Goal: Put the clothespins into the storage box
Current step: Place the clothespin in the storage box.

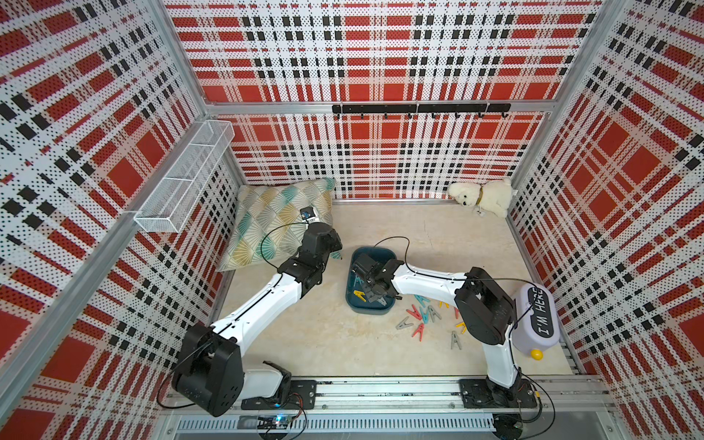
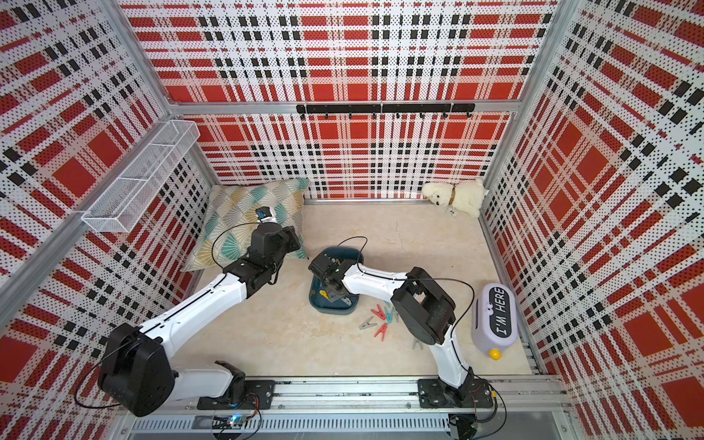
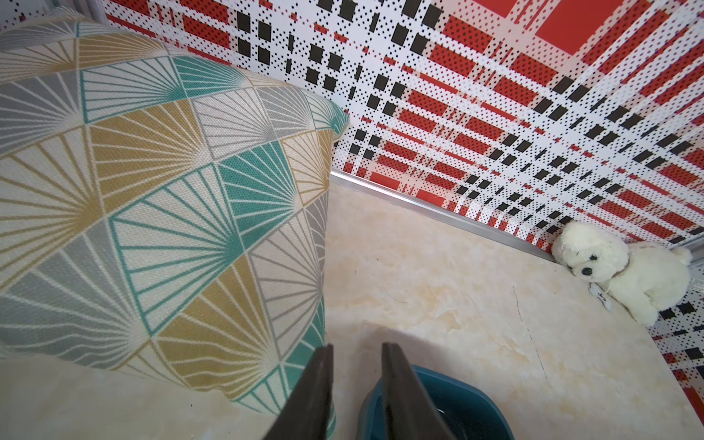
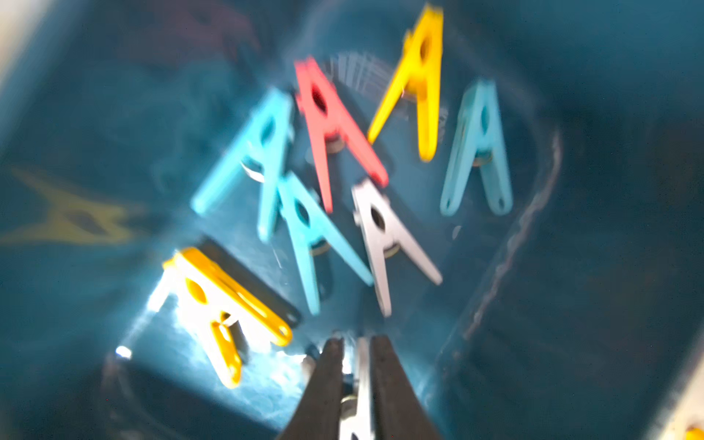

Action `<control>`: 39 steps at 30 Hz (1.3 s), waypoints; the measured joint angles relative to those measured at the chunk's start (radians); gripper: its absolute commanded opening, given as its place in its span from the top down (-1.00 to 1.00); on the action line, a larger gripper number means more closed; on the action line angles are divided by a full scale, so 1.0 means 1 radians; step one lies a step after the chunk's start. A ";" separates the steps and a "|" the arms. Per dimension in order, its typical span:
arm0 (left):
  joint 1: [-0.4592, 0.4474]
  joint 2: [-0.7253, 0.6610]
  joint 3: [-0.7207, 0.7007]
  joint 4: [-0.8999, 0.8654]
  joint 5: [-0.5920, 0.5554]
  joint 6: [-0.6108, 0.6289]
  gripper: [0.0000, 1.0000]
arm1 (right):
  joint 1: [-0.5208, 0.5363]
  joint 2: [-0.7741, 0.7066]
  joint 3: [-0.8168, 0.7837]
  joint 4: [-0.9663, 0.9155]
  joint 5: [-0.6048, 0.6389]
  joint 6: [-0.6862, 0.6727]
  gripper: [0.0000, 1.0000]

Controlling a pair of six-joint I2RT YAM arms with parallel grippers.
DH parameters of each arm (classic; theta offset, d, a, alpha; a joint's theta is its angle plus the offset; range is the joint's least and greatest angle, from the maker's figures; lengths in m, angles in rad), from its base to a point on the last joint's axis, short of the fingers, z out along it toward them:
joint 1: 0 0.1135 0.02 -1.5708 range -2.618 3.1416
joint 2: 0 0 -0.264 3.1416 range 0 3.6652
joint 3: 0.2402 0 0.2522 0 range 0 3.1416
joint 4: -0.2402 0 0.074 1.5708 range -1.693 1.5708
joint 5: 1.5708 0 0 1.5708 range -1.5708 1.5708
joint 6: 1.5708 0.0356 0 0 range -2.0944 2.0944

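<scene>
Now holding the right gripper (image 4: 356,343) over the storage box (image 1: 375,251), jaws narrow around a grey clothespin (image 4: 362,381); left gripper (image 3: 357,348) jaws slightly apart, empty. Next: release, then fetch loose clothespins (image 1: 415,313).

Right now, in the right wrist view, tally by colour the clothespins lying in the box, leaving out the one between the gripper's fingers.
Blue clothespins: 3
Yellow clothespins: 2
Red clothespins: 1
Grey clothespins: 1
Total: 7

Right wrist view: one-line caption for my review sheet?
Right gripper over the storage box, a pale clothespin between its fingers, seven more clothespins lying on its floor.
</scene>
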 measured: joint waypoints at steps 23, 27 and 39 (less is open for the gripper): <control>-0.079 -0.006 -0.020 0.032 -0.094 -0.016 0.44 | -0.330 -0.706 -0.458 0.103 -0.043 0.205 0.28; -0.091 0.002 -0.017 0.032 -0.105 -0.016 0.44 | -0.388 -0.775 -0.570 0.097 -0.094 0.218 0.27; -0.110 0.032 -0.017 0.033 -0.114 -0.018 0.44 | -0.405 -0.789 -0.642 0.071 -0.183 0.196 0.24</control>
